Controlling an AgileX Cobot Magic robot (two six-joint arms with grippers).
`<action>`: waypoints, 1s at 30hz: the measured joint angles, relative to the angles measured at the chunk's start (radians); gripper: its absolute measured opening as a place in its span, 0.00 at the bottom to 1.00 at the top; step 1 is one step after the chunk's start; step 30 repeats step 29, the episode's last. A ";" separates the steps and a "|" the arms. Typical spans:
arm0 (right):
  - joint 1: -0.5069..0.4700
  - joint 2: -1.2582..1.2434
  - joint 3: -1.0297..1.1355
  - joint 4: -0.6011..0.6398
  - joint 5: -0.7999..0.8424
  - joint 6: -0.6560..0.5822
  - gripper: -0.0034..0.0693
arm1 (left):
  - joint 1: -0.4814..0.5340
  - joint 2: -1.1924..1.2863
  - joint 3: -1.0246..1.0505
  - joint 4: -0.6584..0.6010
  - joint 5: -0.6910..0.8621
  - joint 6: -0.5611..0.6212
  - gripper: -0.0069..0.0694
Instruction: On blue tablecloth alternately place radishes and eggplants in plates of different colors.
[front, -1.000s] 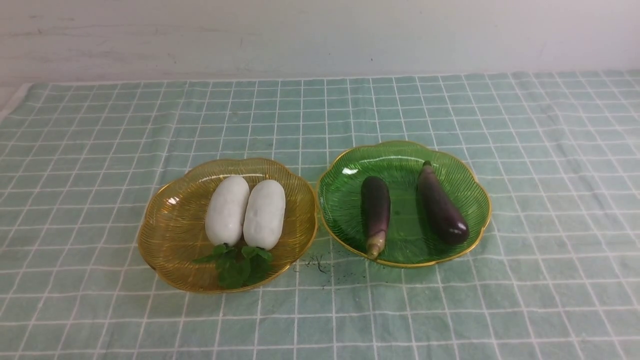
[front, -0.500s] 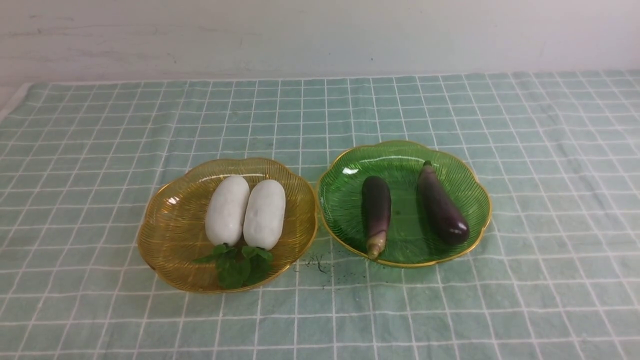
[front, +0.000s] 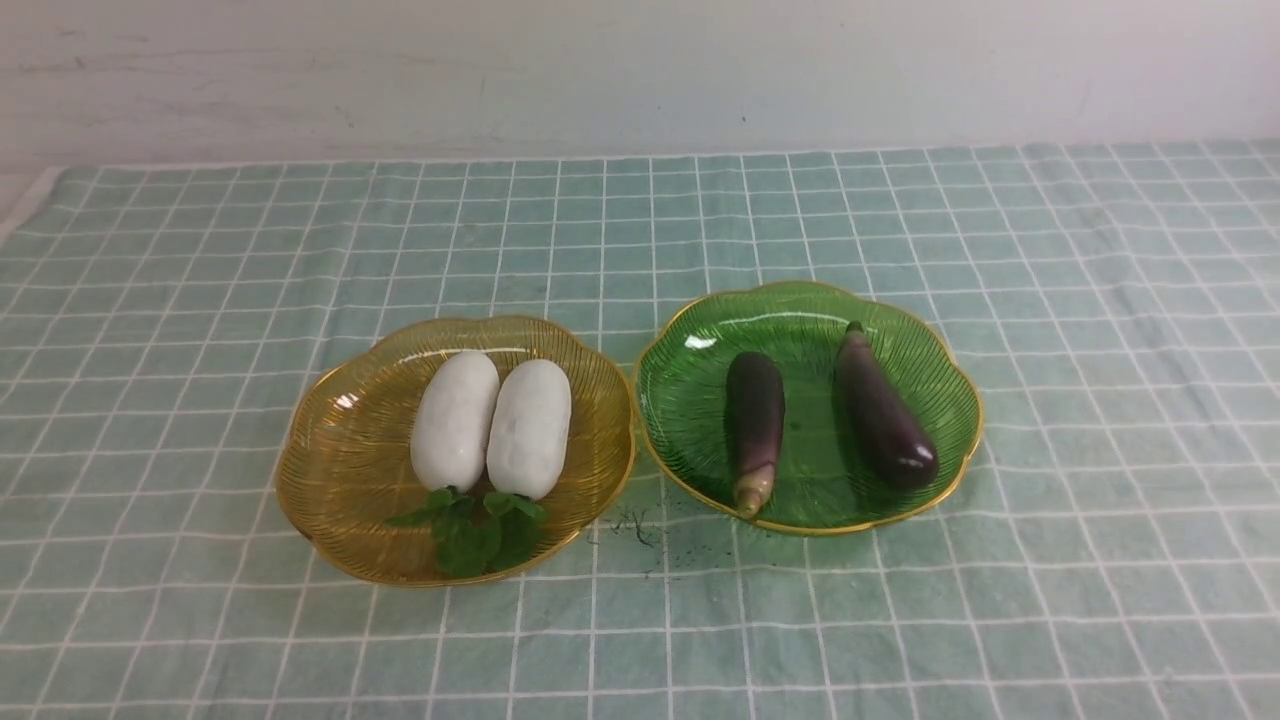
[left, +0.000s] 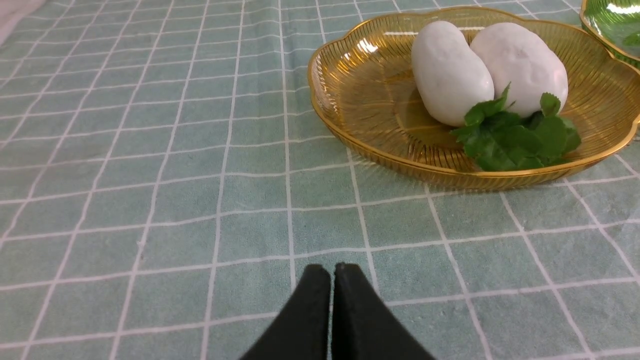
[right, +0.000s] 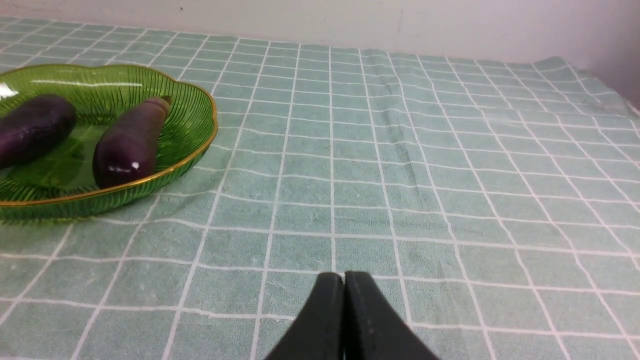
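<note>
On the blue tablecloth (front: 200, 300), toward its near edge, the amber plate (front: 340, 460) holds both radishes (front: 490, 425) (touching, leaves nearward); the green plate (front: 680, 400) beside it holds both eggplants (front: 755, 420). The left gripper (left: 332, 272) and right gripper (right: 344, 280) hover closed, holding nothing.

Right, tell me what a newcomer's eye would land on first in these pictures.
Two white radishes lie side by side, touching, in the amber plate on the left, green leaves toward the camera. To its right, the green plate holds two dark purple eggplants, apart from each other. Both plates sit on the blue tablecloth.
</note>
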 joint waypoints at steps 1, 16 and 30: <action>0.000 0.000 0.000 0.000 0.000 0.000 0.03 | 0.000 0.000 0.000 0.000 0.000 0.000 0.08; 0.000 0.000 0.000 0.000 0.001 0.009 0.03 | 0.000 0.000 0.000 0.000 0.000 0.000 0.08; 0.000 0.000 0.000 0.000 0.001 0.011 0.03 | 0.000 0.000 0.000 0.000 0.000 0.000 0.08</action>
